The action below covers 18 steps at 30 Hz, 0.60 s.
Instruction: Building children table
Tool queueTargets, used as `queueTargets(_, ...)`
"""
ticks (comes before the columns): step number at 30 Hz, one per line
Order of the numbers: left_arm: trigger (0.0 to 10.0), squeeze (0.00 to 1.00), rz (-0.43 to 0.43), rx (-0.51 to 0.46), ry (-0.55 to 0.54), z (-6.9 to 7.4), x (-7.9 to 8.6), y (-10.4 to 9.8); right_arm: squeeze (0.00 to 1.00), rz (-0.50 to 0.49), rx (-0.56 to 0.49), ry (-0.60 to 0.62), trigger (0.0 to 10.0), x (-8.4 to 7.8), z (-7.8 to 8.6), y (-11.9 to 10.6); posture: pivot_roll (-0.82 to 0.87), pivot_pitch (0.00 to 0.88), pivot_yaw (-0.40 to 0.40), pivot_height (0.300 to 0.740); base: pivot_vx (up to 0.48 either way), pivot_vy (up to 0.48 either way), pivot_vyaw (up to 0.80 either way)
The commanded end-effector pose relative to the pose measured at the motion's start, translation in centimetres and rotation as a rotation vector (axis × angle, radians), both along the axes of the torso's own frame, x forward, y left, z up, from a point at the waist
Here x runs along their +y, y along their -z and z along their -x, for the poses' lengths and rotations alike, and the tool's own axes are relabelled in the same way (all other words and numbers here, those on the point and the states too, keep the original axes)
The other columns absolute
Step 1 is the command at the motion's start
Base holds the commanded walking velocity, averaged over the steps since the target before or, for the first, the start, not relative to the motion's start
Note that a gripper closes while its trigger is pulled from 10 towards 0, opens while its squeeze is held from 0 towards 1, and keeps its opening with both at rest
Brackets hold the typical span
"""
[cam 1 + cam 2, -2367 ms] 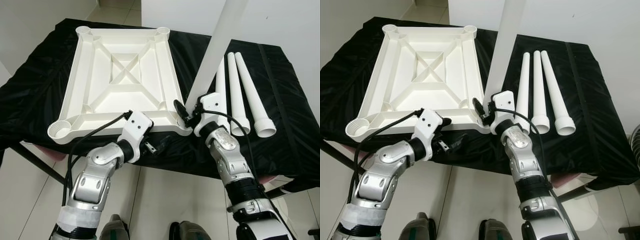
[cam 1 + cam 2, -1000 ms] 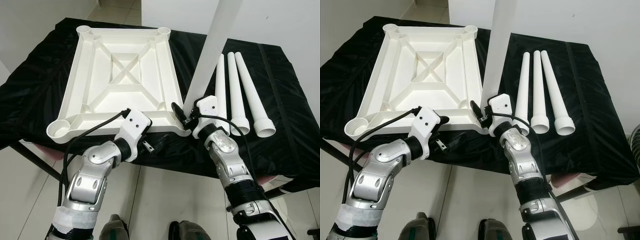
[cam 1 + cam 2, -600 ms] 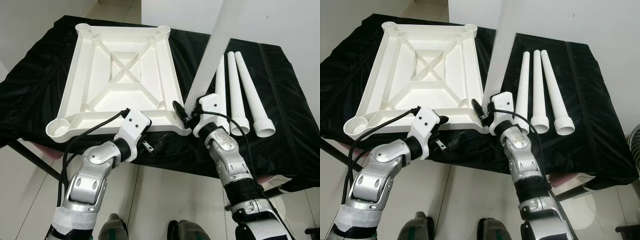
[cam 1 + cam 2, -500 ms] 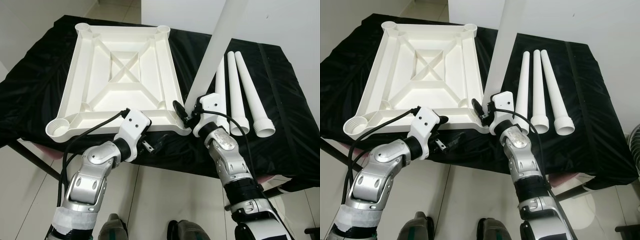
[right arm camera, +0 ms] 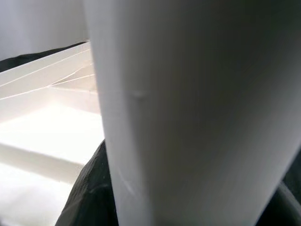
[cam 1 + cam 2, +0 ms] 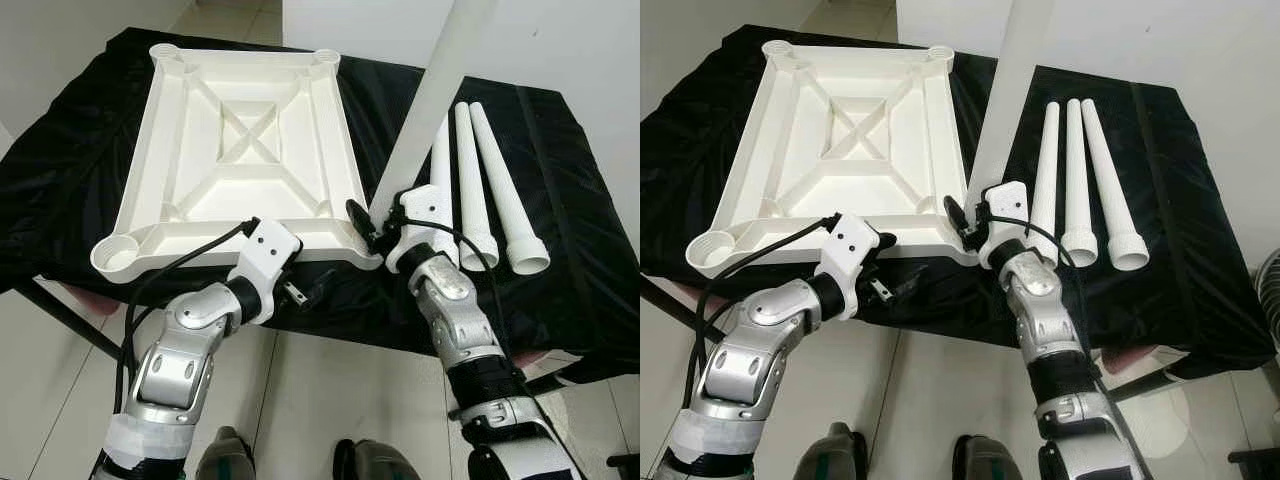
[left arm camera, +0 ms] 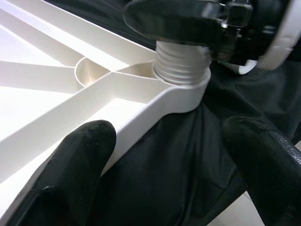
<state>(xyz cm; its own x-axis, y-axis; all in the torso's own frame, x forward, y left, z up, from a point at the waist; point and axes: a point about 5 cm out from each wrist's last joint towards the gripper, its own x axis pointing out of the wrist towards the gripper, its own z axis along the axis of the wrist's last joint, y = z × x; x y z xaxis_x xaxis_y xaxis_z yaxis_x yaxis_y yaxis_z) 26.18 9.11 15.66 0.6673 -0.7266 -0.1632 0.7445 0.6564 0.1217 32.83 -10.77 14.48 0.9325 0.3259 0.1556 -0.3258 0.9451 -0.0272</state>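
Right gripper point(image 6: 372, 222) clamped on the upright white leg point(image 6: 428, 100), low down, right at the near right corner of the upside-down white tabletop point(image 6: 245, 150). Leg's threaded foot point(image 7: 181, 66) seated in that corner socket, clear in the left wrist view; the right gripper's black fingers showing just above the threads. Upper end of the leg cut off by the frame. Left gripper point(image 6: 308, 289) hovering just off the tabletop's near edge, to the left of that same corner, fingers point(image 7: 77, 162) spread wide and gripping nothing, one finger close against the tabletop's rim, the other out over the black cloth point(image 6: 560, 210); contact with the rim hard to judge. Three more white legs point(image 6: 475, 185) lying side by side on the cloth to the right of the tabletop, wide ends toward the robot. Right wrist view almost all blurred white leg, a slice of tabletop beside it.
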Motion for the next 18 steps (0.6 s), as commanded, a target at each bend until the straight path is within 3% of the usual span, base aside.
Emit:
queueTargets(1, 10.0, 0.00, -0.009, -0.016, -0.090, -0.1, 0.1, 0.1, 0.00, -0.008, 0.118, 0.187, 10.0, -1.7, 0.2, 2.5, 0.08, 0.096, -0.026, 0.740, 0.000, 0.000, 0.00)
queueTargets(7, 10.0, 0.00, -0.006, -0.018, -0.085, -0.2, -0.1, 0.0, 0.00, -0.020, 0.188, 0.370, 10.0, -1.8, 0.0, 3.4, 0.08, 0.077, -0.026, 0.740, 0.000, 0.000, 0.00)
queueTargets(11, 10.0, 0.00, -0.009, -0.019, -0.074, -0.1, -0.2, 0.1, 0.00, -0.043, 0.197, 0.423, 10.0, -1.2, -0.3, 3.4, 0.08, 0.065, -0.026, 0.740, 0.000, 0.000, 0.00)
queueTargets(18, 10.0, 0.00, -0.011, -0.022, -0.065, -0.2, -0.4, 0.1, 0.00, -0.077, 0.183, 0.408, 10.0, 0.0, -0.6, 2.9, 0.08, 0.044, -0.028, 0.740, 0.000, 0.000, 0.00)
